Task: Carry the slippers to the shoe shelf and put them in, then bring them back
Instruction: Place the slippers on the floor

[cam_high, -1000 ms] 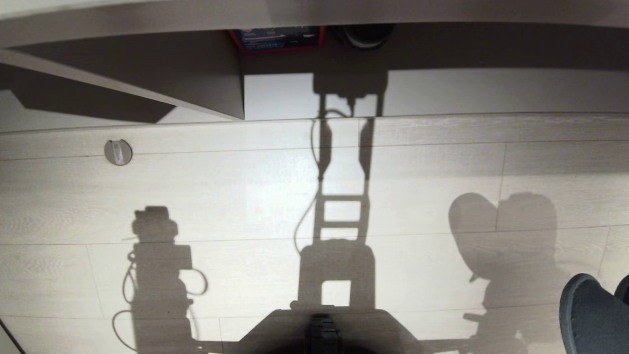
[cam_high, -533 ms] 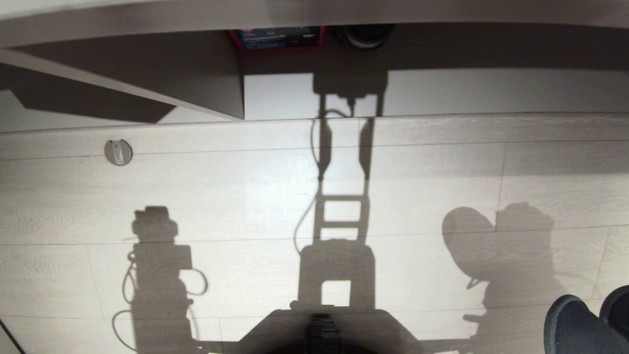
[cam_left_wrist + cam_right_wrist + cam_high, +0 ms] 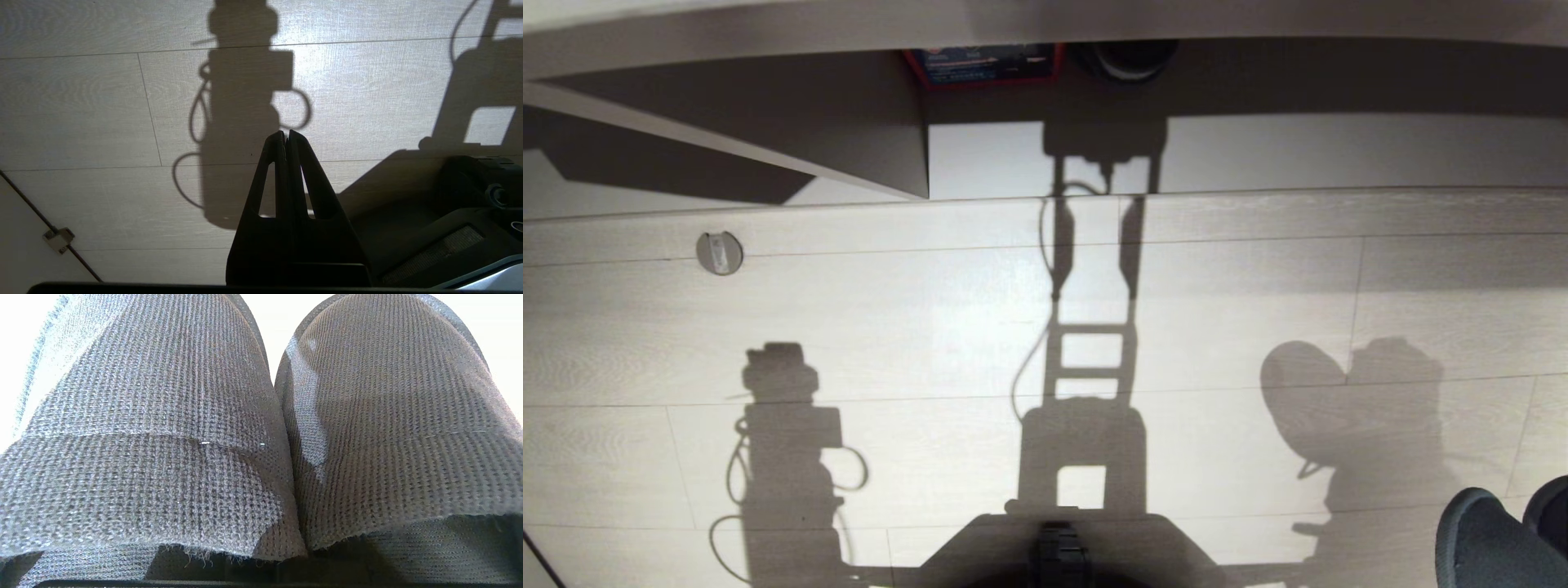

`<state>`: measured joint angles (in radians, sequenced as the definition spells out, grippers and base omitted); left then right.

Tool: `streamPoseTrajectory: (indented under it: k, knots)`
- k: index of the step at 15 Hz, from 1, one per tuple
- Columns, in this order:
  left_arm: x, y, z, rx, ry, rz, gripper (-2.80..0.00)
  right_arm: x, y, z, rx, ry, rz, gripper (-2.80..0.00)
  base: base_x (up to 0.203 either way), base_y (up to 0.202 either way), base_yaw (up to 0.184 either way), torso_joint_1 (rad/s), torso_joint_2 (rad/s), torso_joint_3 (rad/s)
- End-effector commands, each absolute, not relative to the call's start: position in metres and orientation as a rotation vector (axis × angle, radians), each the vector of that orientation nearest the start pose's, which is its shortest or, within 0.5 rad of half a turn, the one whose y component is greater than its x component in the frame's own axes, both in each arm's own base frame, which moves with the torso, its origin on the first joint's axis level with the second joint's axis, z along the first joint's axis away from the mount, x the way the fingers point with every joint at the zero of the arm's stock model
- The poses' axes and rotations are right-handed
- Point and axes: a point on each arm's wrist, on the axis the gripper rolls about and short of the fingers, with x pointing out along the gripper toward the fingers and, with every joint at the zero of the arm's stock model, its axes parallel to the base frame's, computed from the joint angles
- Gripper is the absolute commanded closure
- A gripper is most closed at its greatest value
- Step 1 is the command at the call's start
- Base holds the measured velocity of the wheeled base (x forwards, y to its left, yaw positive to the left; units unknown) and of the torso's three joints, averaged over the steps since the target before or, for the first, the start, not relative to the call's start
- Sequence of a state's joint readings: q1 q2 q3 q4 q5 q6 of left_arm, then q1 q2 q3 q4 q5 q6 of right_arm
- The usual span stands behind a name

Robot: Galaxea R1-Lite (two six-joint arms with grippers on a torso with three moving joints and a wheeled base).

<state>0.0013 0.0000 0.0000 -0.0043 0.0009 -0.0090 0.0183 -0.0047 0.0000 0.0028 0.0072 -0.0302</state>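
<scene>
The slippers [image 3: 282,428], two dark grey knitted ones, fill the right wrist view side by side, toes pointing away, their inner edges pressed together. My right gripper is shut on them; its fingers are hidden under the fabric. Only the slippers' toes [image 3: 1499,539] show in the head view, at the bottom right corner, held above the floor and casting a shadow. The shoe shelf [image 3: 988,159] runs along the top of the head view, pale with a dark back panel and a slanted divider [image 3: 727,147]. My left gripper [image 3: 286,133] hangs shut and empty over the floor.
Inside the shelf stand a red-edged blue box [image 3: 984,64] and a black shoe with a pale sole [image 3: 1127,59]. A round metal disc [image 3: 719,252] is set in the pale wood floor. My own base [image 3: 1058,555] shows at the bottom.
The slippers have sunk lower toward the bottom right corner of the head view, and their shadow on the floor has shifted down slightly. The left arm has not moved.
</scene>
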Motion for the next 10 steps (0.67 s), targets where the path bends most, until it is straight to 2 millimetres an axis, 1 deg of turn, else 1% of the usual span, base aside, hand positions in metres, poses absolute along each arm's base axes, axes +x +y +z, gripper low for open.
streamPoseTrajectory:
  k: [1,10]
  knots:
    - [-0.0228,0.0,0.076,-0.009,-0.005,0.003,0.0,-0.0228,-0.0002,0.0752,-0.031,0.002,0.026,0.0,0.0,0.0,0.0,0.0,0.0,0.0]
    - [-0.0228,0.0,0.076,-0.009,-0.005,0.003,0.0,-0.0229,-0.0002,0.0751,-0.031,0.001,0.026,0.0,0.0,0.0,0.0,0.0,0.0,0.0]
